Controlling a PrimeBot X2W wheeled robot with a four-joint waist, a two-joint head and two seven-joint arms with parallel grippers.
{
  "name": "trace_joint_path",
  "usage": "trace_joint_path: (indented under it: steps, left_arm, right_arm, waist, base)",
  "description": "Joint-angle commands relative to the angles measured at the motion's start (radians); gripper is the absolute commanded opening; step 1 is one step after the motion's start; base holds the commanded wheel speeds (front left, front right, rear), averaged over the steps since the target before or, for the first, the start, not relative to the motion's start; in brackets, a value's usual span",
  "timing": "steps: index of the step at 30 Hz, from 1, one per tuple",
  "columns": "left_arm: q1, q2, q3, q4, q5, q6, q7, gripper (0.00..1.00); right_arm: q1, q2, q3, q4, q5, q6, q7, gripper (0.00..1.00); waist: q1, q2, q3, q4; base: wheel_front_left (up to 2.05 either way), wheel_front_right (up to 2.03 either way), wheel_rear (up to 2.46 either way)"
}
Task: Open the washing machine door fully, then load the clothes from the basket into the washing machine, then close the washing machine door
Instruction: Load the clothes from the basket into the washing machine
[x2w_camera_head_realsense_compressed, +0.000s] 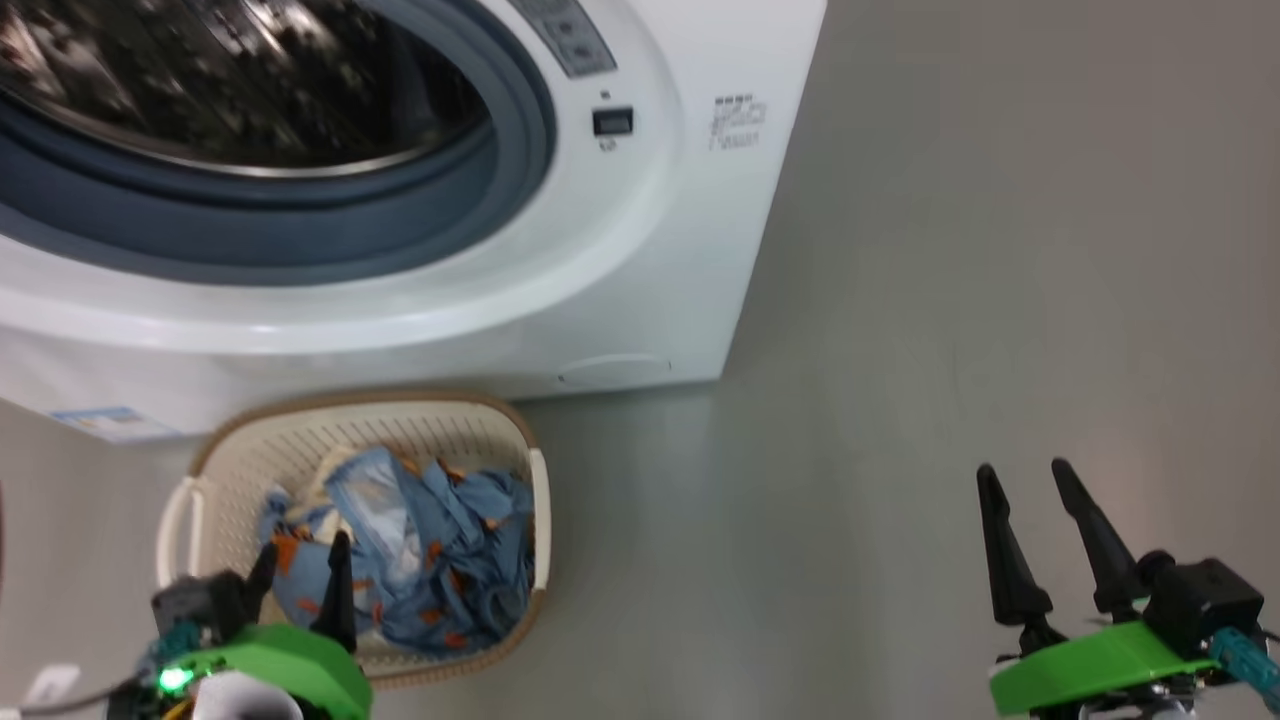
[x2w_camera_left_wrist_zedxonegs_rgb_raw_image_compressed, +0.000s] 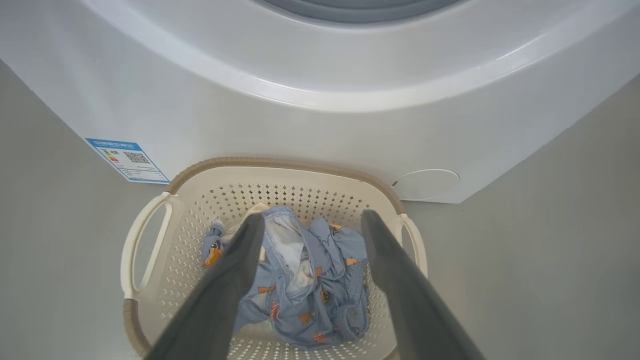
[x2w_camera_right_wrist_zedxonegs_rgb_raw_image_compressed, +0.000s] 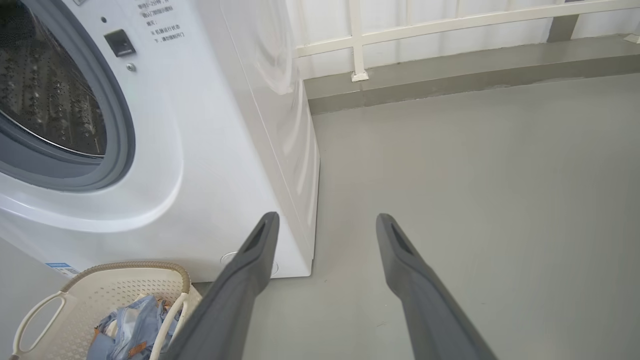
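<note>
Left jaws spread, empty, hovering above clothes in basket; right jaws spread, well away, over floor.

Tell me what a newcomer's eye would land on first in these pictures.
The washing machine dominates the upper left of the head view, its dark steel drum gaping inside the blue-grey gasket. In front of it on the grey floor sits the basket heaped with blue clothes, the open left gripper poised over them. The right gripper, also open, hangs above the floor at the lower right.
</note>
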Motion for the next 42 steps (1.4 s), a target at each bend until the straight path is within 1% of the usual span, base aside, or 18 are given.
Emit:
trace_joint_path:
  steps: [1,2,3,6,8,12,16,22,27,34,42]
  left_arm:
    - [-0.028,0.031,0.031,0.001,-0.006,-0.004,-0.003,1.0]
    - [-0.052,0.033,0.036,0.034,-0.017,-0.009,0.001,1.0]
    - [-0.1,0.036,0.044,0.096,-0.036,-0.016,0.009,1.0]
    - [-0.172,0.038,0.054,0.19,-0.069,-0.026,0.037,1.0]
    - [-0.217,0.039,0.053,0.253,-0.089,-0.036,0.075,1.0]
    - [-0.301,0.044,0.06,0.353,-0.123,-0.046,0.115,1.0]
    - [-0.369,0.051,0.055,0.421,-0.148,-0.055,0.133,1.0]
    - [-0.451,0.054,0.034,0.487,-0.182,-0.062,0.151,1.0]
    - [-0.497,0.058,-0.003,0.5,-0.212,-0.063,0.156,1.0]
    - [-0.535,0.07,-0.05,0.521,-0.26,-0.063,0.155,1.0]
    - [-0.578,0.077,-0.089,0.549,-0.291,-0.063,0.149,1.0]
  right_arm:
    - [-0.022,-0.009,0.028,-0.026,-0.002,0.002,-0.012,1.0]
    - [-0.03,-0.009,0.029,-0.029,-0.002,0.002,-0.012,1.0]
    - [-0.044,-0.01,0.031,-0.034,-0.002,0.002,-0.012,1.0]
    - [-0.064,-0.016,0.034,-0.043,-0.001,0.002,-0.012,1.0]
    - [-0.078,-0.023,0.037,-0.046,-0.001,0.002,-0.012,1.0]
    - [-0.1,-0.032,0.038,-0.055,-0.001,0.002,-0.012,1.0]
    - [-0.117,-0.034,0.037,-0.064,-0.002,0.002,-0.012,1.0]
    - [-0.137,-0.033,0.034,-0.083,-0.002,0.002,-0.012,1.0]
    - [-0.147,-0.039,0.022,-0.104,-0.006,0.002,-0.012,1.0]
    - [-0.156,-0.05,0.013,-0.123,-0.005,0.002,-0.012,1.0]
    - [-0.149,-0.054,-0.001,-0.143,-0.006,0.002,-0.012,1.0]
  waist:
    - [-0.0001,0.0,0.106,-0.031]
    - [-0.0001,0.0,0.122,-0.032]
    - [-0.0001,0.0,0.154,-0.034]
    - [-0.0001,0.0,0.202,-0.036]
    - [-0.0001,0.0,0.235,-0.037]
    - [-0.0001,0.0,0.291,-0.041]
    - [-0.0001,0.0,0.338,-0.047]
    - [-0.0001,0.0,0.403,-0.048]
    - [-0.0001,0.0,0.449,-0.046]
    - [-0.0001,0.0,0.485,-0.049]
    - [-0.0001,0.0,0.512,-0.054]
  base:
    - [0.0,0.0,0.0]
    - [0.0,0.0,0.0]
    - [0.0,0.0,0.0]
    - [0.0,0.0,0.0]
    - [0.0,0.0,0.0]
    - [0.0,0.0,0.0]
    - [0.0,0.0,0.0]
    - [0.0,0.0,0.0]
    - [0.0,0.0,0.0]
    - [0.0,0.0,0.0]
    - [0.0,0.0,0.0]
